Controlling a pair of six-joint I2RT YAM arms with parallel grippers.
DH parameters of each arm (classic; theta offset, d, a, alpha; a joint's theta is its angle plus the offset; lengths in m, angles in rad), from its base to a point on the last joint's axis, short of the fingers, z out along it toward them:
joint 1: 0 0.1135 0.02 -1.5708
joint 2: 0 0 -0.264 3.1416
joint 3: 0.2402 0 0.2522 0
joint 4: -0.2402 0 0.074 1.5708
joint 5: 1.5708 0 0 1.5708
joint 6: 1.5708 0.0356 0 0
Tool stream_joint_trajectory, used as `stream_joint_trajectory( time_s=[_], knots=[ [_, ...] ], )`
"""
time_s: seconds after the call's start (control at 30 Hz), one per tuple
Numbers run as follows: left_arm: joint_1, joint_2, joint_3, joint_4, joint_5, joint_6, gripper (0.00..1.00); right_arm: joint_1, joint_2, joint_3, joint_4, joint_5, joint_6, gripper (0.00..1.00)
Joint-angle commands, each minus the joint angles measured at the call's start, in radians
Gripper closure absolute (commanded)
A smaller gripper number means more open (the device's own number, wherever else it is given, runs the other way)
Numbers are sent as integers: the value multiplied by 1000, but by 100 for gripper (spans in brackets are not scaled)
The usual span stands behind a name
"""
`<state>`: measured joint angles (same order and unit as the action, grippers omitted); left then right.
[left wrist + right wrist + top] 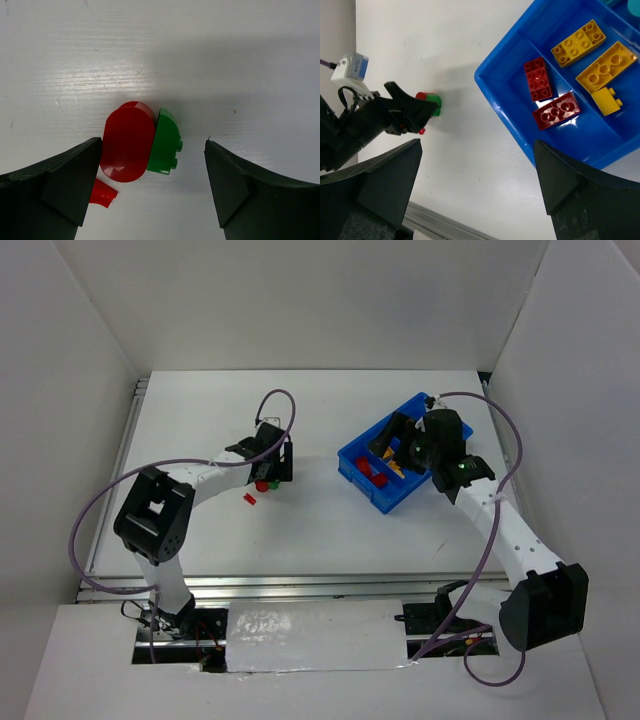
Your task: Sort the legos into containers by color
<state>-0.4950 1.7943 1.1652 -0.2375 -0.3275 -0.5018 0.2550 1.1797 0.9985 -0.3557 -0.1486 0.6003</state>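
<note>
A white bench (330,530) seen from above, with 2 robot arms. The left gripper (152,167) sits low over the middle of the bench, slightly toward the left edge, its jaws spread wide and gripping nothing. Between its fingers (55,185) lie a red rounded brick (128,141) and a green brick (164,142), touching side by side on the surface. The red one is close against the left finger, and whether they touch cannot be told. A small red piece (102,192) lies just beside them, toward the near edge. The blue tray (358,480) sits at an angle toward the far right corner. Its end compartment holds 2 red bricks (538,78) and the next holds 3 yellow bricks (578,43). The right gripper (477,172) hovers above the tray, jaws wide apart and empty.
</note>
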Motion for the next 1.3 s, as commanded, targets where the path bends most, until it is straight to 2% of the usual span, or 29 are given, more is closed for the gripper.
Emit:
stream_joint_trajectory(
  time_s=[0.0,0.3,0.5,0.6,0.67,0.7,0.77,0.9,1.0,1.13,1.27],
  knots=[
    [4,31,28,15,-4,9,4,9,-37,-8,47,-48,-22,1],
    [18,46,39,1,-27,35,4,27,-22,-61,98,-98,-7,0],
    [27,77,24,30,16,42,13,33,-26,-72,92,-97,-13,0],
    [26,86,11,52,48,43,37,35,-31,-75,95,-103,-14,1],
    [27,65,-10,73,73,49,92,35,-32,-86,107,-127,-10,0],
    [27,56,-19,96,91,57,100,32,-31,-87,112,-144,-5,1],
    [23,-7,-74,156,207,103,100,30,-35,-96,127,-172,13,0],
    [-22,-215,-279,447,440,186,100,27,-54,-128,153,-203,136,1],
    [-71,-306,-363,562,484,226,100,38,-63,-175,236,-232,206,1],
    [-167,-413,-450,693,508,259,100,119,-34,-187,245,-243,236,2],
    [-211,-434,-441,696,528,278,100,243,-6,-167,228,-206,231,3]
  ],
)
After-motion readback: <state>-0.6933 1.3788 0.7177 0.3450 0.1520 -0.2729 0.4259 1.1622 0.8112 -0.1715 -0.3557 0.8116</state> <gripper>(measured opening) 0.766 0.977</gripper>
